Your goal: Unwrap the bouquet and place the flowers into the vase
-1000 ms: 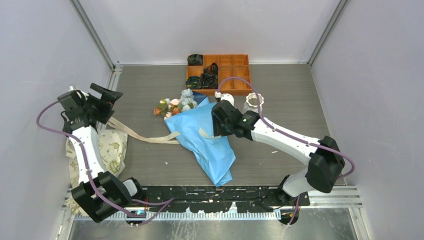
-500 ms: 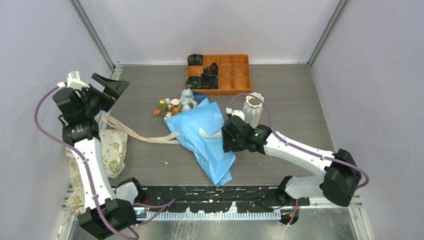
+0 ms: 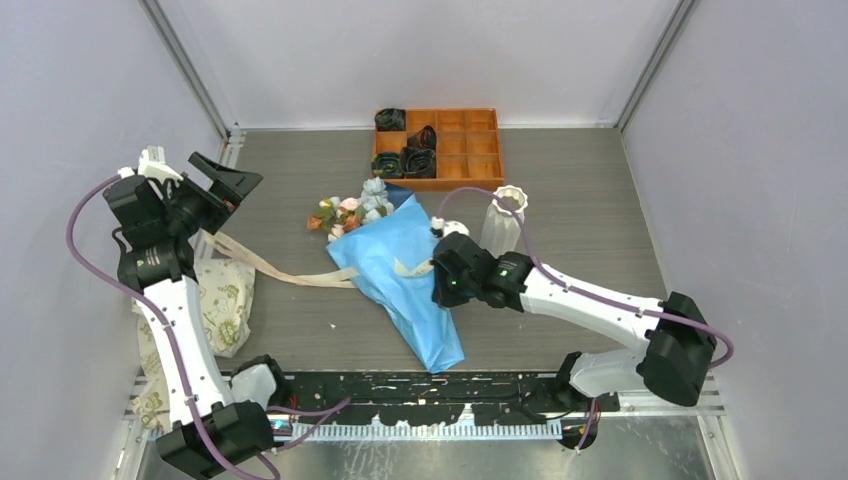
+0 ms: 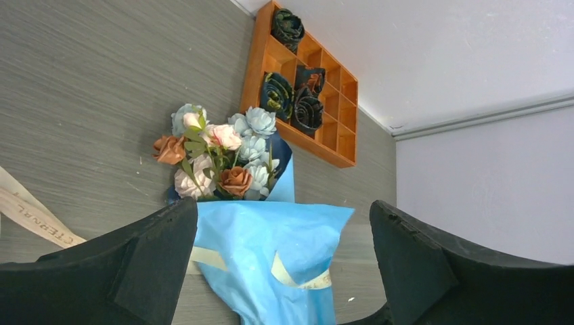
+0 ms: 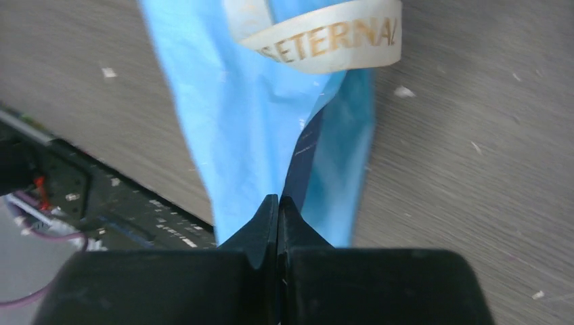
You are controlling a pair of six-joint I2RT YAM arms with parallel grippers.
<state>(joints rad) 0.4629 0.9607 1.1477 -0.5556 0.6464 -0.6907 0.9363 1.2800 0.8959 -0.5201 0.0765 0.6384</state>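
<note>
Unwrapping is in hand: the right gripper (image 5: 278, 203) is closed, seemingly pinching a fold of the blue wrapping paper (image 5: 223, 122) near-left of the vase (image 3: 503, 215), while the left gripper (image 4: 283, 210) hangs wide open and empty, well to the vase's left. The bouquet (image 3: 395, 255) lies flat just left of the vase — long axis diagonal, flowers (image 3: 350, 212) pointing far-left, wrapped tail toward the near edge. Next, I judge, the paper must be peeled clear of the stems.

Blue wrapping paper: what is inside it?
Pink, pale blue and orange flower heads poke out of its far end. Their stems cannot be seen: the wrapping paper covers them.
</note>
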